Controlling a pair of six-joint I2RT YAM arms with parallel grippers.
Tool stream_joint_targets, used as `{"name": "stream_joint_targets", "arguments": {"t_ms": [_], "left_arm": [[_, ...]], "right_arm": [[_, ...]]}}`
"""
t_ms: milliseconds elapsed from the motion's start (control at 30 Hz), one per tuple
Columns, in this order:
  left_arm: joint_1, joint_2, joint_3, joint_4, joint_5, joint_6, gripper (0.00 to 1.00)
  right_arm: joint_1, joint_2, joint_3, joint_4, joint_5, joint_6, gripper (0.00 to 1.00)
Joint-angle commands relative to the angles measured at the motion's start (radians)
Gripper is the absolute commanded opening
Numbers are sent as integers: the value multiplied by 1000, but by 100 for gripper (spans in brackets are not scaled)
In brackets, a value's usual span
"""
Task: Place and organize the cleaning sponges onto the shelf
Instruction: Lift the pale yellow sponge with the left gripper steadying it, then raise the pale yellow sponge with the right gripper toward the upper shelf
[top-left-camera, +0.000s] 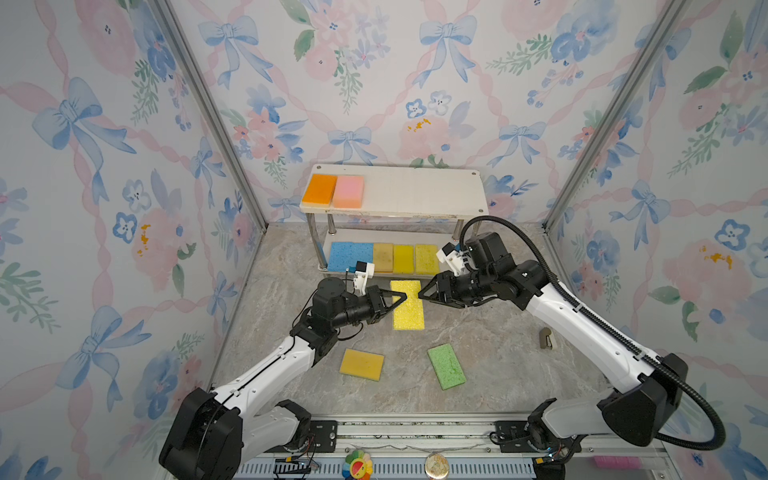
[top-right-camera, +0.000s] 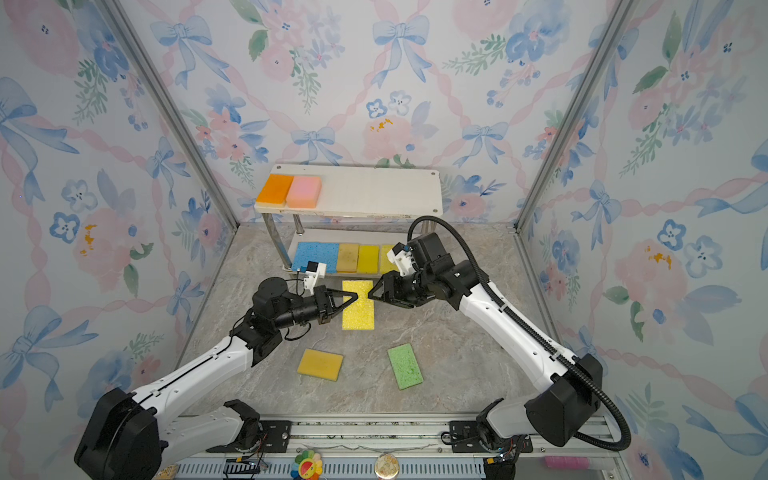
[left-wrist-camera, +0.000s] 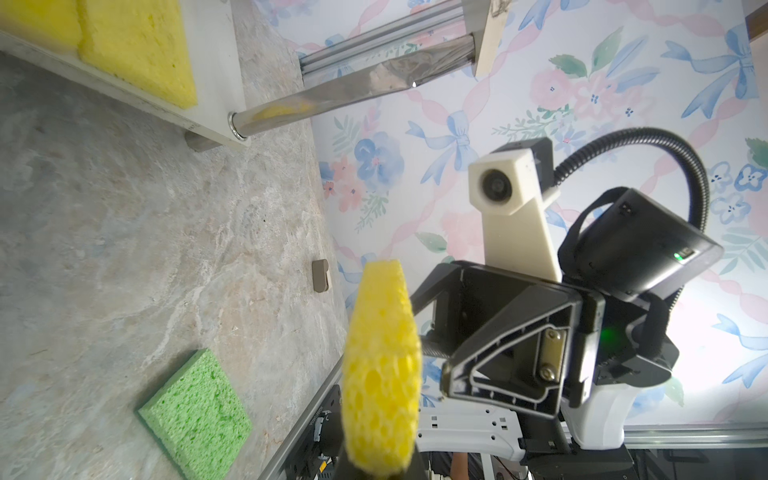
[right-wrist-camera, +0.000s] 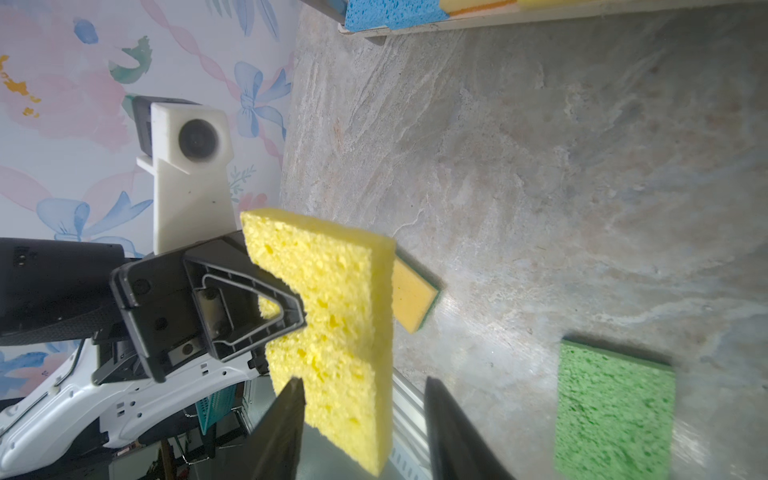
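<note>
A bright yellow sponge (top-left-camera: 408, 306) (right-wrist-camera: 332, 316) hangs above the table in front of the shelf (top-left-camera: 415, 193). My left gripper (top-left-camera: 401, 297) (left-wrist-camera: 380, 469) is shut on its left edge. My right gripper (top-left-camera: 422, 296) (right-wrist-camera: 361, 386) stands open around the opposite edge, with a gap beside the sponge. An orange sponge (top-left-camera: 319, 190) and a pink sponge (top-left-camera: 349, 191) lie on the top board. The lower board holds two blue sponges (top-left-camera: 351, 256), a tan one (top-left-camera: 383, 257) and two yellow ones (top-left-camera: 403, 259). A tan-yellow sponge (top-left-camera: 361, 364) and a green sponge (top-left-camera: 446, 365) lie flat on the table.
A small grey-brown object (top-left-camera: 546, 337) sits on the table at the right, near the right arm. A metal rail (top-left-camera: 415, 428) runs along the front edge. Flowered walls close in the back and both sides. The right half of the top board is bare.
</note>
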Motion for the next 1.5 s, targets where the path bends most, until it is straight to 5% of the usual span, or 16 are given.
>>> {"name": "stream_joint_targets", "arguments": {"t_ms": [0,300,700,1333,1467], "left_arm": [[13,15,40,41,-31,-30,0],[28,27,88,71,-34,-68,0],[27,-14,61,71,-46,-78,0],[21,-24,62,70,-60,-88,0],[26,-22,92,71,-49,-47,44]], "right_arm": [[41,-54,-56,33,14,76,52],[105,-67,-110,89,37,115,54],[107,-71,-90,100,52,109,44],[107,-114,-84,93,77,104,2],[106,-136,-72,51,103,84,0]]}}
